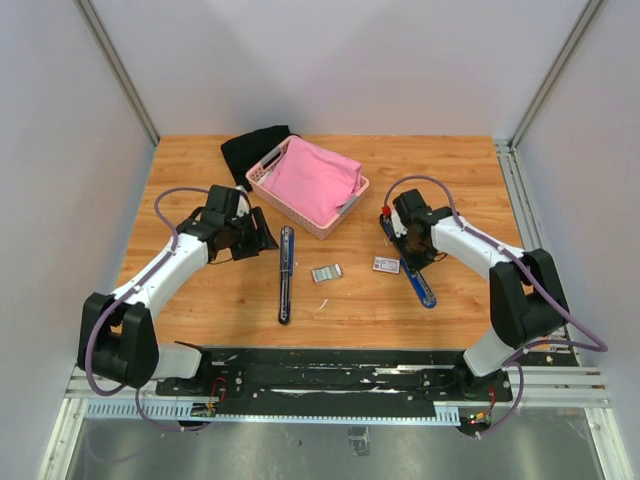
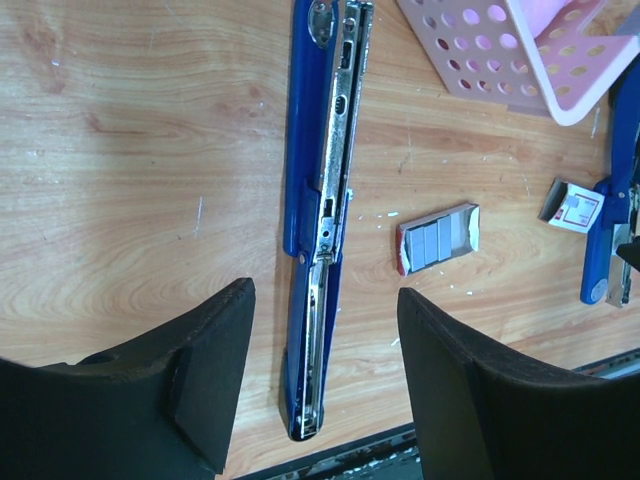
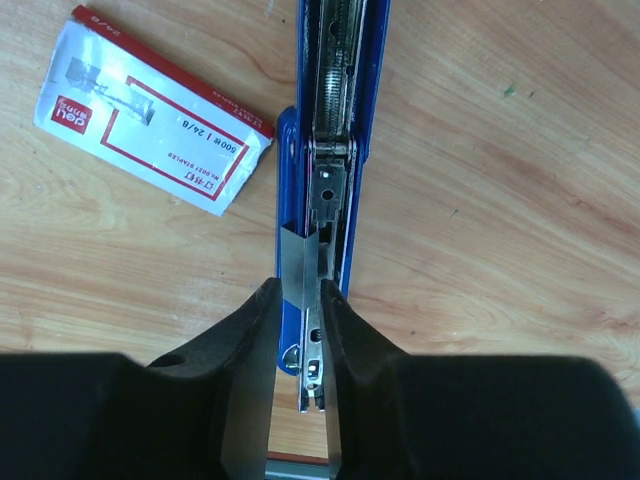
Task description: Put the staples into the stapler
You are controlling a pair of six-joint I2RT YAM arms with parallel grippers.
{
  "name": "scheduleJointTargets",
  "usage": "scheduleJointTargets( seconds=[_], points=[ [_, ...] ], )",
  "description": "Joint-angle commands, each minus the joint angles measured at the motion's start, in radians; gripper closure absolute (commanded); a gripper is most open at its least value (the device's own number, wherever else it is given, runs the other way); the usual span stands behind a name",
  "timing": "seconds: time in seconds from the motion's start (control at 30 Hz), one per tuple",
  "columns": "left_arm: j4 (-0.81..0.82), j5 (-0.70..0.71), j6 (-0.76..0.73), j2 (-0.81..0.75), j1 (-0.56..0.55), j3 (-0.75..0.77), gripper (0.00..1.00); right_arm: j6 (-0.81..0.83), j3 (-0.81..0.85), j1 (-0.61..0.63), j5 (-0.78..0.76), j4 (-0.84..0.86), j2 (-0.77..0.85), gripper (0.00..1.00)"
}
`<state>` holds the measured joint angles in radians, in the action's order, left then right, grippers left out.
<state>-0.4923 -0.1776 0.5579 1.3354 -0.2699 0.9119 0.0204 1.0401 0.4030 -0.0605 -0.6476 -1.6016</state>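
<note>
Bench [image 1: 200, 300]: light wood grain, pale walls on 3 sides.
Basket [image 2: 500, 60]: pink with round holes, at the far middle of the bench, filled by a pink cloth [image 1: 315, 180].
Black cloth [image 1: 250, 152]: bunched behind the basket's far-left corner, touching it.
Left stapler [image 1: 285, 275]: blue, opened out flat into 1 long line, metal channel up. It lies left of centre, apart from everything else.
Flecks [image 2: 395, 215]: a few white specks on the wood near the staples.
Carton [image 3: 150, 125]: flat, white with red print, lying askew just beside the right stapler's left edge.
Right stapler [image 3: 335, 100]: blue and also open, its channel and spring showing. It runs lengthways under the right fingers.
In the way: a small holed metal piece sits in that channel just past the strip.
Staples [image 2: 438, 238]: a silvery-grey block in a small open tray at mid-bench, between the 2 staplers and clear of both.
Staple strip [image 3: 298, 262]: thin, silvery and smooth-faced, standing up out of the right fingers. Its free end is over the right stapler's channel; whether it touches, I cannot tell.
Right fingers [image 3: 250, 340]: closed to a narrow gap, pinching the staple strip.
Left fingers [image 2: 215, 340]: spread wide, holding nothing. The top view puts them just left of the left stapler's far end.
</note>
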Motion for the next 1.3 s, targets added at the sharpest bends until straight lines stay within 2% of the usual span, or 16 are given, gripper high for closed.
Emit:
scheduleJointTargets(
  seconds=[0.0,0.23,0.43,0.53,0.73,1.27],
  points=[
    [0.038,0.006,0.000,-0.061,0.011,-0.010,0.36,-0.047,0.045,-0.017,0.019,-0.048,0.057,0.74],
    [0.036,0.018,0.004,-0.100,0.011,-0.018,0.26,-0.144,0.004,-0.067,0.084,-0.060,0.141,0.55],
    [0.041,0.030,-0.010,-0.172,0.011,-0.033,0.15,-0.222,-0.069,-0.107,0.050,-0.076,0.194,0.41],
    [0.043,0.055,-0.013,-0.226,0.011,-0.043,0.11,-0.252,-0.104,-0.109,0.035,-0.075,0.204,0.41],
    [0.019,0.077,-0.030,-0.295,0.011,-0.050,0.10,-0.271,-0.162,-0.107,0.044,-0.044,0.207,0.43],
    [0.043,0.075,0.004,-0.317,0.012,-0.072,0.10,-0.329,-0.168,0.002,0.008,-0.039,0.184,0.48]
  ],
)
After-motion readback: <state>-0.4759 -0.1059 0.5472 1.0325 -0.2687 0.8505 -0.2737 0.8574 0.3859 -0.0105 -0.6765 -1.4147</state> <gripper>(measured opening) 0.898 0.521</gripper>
